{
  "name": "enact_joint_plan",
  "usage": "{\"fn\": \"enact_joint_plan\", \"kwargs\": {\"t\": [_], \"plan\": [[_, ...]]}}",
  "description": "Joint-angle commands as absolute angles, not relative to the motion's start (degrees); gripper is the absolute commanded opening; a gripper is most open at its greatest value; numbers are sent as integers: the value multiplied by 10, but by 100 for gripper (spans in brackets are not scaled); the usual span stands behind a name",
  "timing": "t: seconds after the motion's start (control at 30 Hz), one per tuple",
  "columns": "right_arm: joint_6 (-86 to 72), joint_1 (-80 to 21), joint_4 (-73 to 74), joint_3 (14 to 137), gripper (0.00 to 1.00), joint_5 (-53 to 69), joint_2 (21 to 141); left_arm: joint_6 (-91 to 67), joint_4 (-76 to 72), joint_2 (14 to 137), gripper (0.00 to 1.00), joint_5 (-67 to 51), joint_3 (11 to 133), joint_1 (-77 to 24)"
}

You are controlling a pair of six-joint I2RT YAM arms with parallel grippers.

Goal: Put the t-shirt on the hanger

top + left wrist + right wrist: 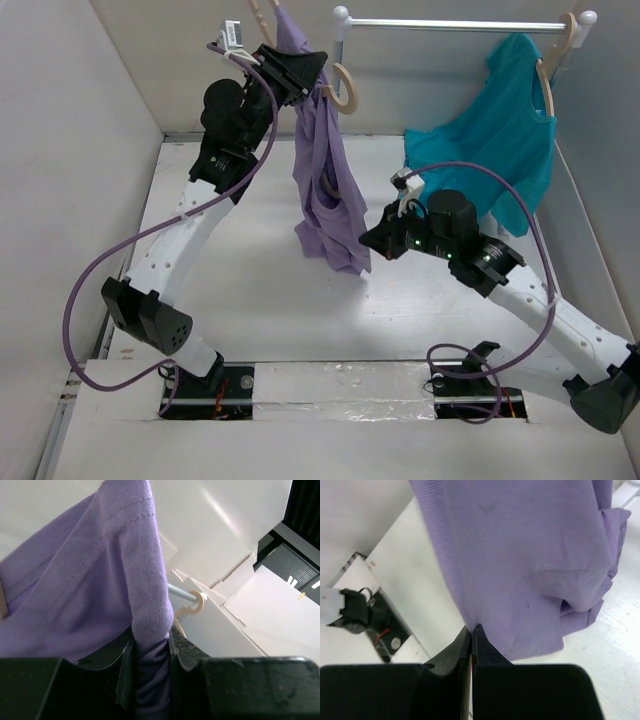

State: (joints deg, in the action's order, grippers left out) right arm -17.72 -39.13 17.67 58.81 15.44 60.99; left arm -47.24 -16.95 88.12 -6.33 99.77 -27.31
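White table [230,300] and white walls [60,120] are all around us. Closest to us, well above the table, the right gripper [471,634] is shut tight. The bottom edge of the shirt [325,190] runs straight into its tips, so we think it nips a tiny bit of cloth there. Further back and high up, the left gripper [150,652] is squeezed shut on a thick bunch of the shirt. The shirt hangs down from it, long and thin, with its bottom well above the table. The hanger [348,92] is up by the left gripper, tilted, with its hook poking out beside the cloth. We cannot tell how much of it is inside the shirt. It is not on the rail [450,24] at the back, where a teal shirt [510,130] hangs.

What could go wrong? The right gripper has only a little bit of cloth. If we pull, it may slip out. If we pull too hard, the shirt may slide off the hanger, or the hanger may tip and drop. If the left gripper lets go, it all falls.

From the top we see the whole shirt, the hook and the rail. The left wrist view shows the cloth bunched between the fingers. The right wrist view shows the shut tips at the hem, and folds low in the shirt.
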Motion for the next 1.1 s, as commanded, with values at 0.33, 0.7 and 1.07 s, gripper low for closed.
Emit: {"fn": "enact_joint_plan", "kwargs": {"t": [0.33, 0.7, 1.07], "plan": [[-206, -402, 345, 758, 0, 214, 611, -468, -327, 908, 0, -61, 931, -285], [-223, -409, 385, 747, 0, 221, 715, -612, -284, 861, 0, -236, 754, -269], [-224, -385, 405, 763, 65, 176, 661, -689, -329, 834, 0, -340, 648, -269]]}}
